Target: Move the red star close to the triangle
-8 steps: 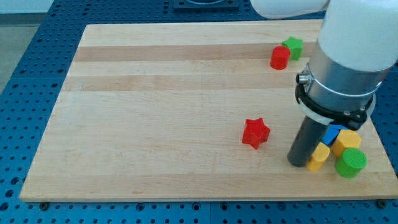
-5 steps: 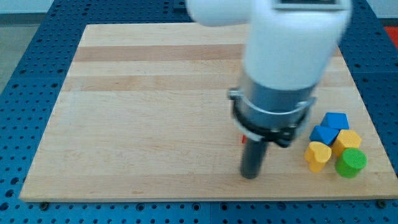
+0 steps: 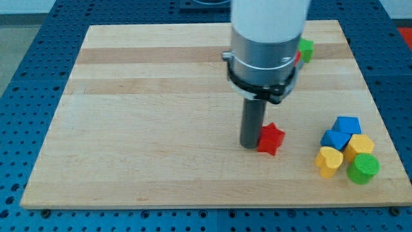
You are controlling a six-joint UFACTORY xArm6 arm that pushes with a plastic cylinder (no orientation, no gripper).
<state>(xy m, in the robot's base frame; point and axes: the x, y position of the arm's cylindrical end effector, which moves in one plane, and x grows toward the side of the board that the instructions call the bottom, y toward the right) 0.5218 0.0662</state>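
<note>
Though arm-hidden above, my tip (image 3: 251, 145) beside (touching) red star (image 3: 271, 138).

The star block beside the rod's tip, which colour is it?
Red. The red star shows in the camera view, at my tip's right.

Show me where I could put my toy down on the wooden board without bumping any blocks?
The whole left half of the board, left of my tip, is bare. The tip sits against the red star's left side. It's crowded at the lower right: blue blocks, yellow blocks and a green cylinder huddle together. A green block sits top right.
</note>
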